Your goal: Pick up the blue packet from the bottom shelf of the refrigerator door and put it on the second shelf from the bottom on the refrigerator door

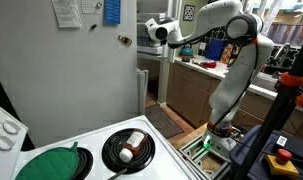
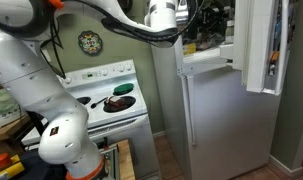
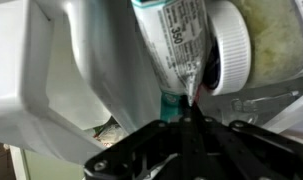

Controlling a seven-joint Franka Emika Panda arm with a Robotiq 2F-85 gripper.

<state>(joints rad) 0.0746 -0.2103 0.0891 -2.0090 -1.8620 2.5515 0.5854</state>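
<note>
Wrist view: gripper (image 3: 188, 118) sits tight against a door bin (image 3: 71, 80), likely because the bottle (image 3: 176, 45) and white-lidded jar (image 3: 231, 45) crowd it. The fingers are nearly together at a sliver of the blue packet (image 3: 171, 102). Gripped or not, and which shelf: cannot tell. An exterior view adds the open refrigerator door (image 2: 259, 50) and the reaching arm (image 2: 111, 15); the packet is hidden there.

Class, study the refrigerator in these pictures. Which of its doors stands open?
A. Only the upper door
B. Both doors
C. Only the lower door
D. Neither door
A: in an exterior view the upper door is swung out away from the cabinet, while the lower door lies flat and shut.
</note>
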